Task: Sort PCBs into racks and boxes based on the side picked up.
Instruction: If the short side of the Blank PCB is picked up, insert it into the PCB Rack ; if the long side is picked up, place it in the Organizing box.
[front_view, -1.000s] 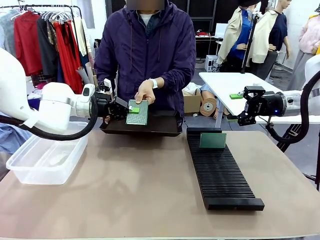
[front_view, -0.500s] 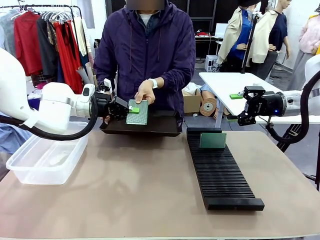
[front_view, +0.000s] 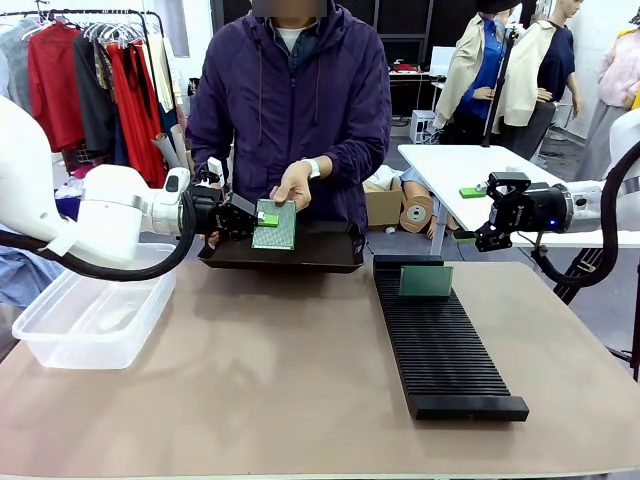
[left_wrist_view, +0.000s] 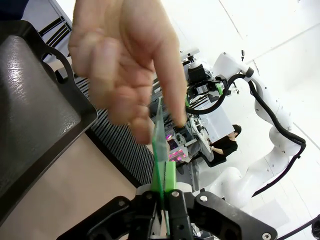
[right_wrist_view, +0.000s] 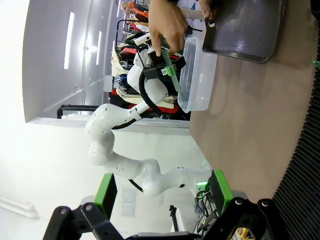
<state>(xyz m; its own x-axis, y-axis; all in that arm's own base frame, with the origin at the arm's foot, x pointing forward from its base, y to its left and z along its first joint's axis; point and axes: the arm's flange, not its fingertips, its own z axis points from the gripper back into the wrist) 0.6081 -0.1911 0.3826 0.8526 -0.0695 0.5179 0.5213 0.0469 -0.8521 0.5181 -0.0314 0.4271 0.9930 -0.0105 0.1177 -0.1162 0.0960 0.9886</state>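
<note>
A green PCB hangs over the black handled tray, with my left gripper shut on its left edge. The person's hand pinches the same board's top edge. In the left wrist view that PCB stands edge-on between my shut fingers, under the person's hand. Another PCB stands upright in the far end of the long black rack. The clear box sits at the table's left. My right gripper hovers open beyond the rack's far right; its pads hold nothing.
The person stands at the far side behind the tray. A white side table is behind my right arm. The brown tabletop lies bare between box and rack. The right wrist view takes in the tray, box and rack.
</note>
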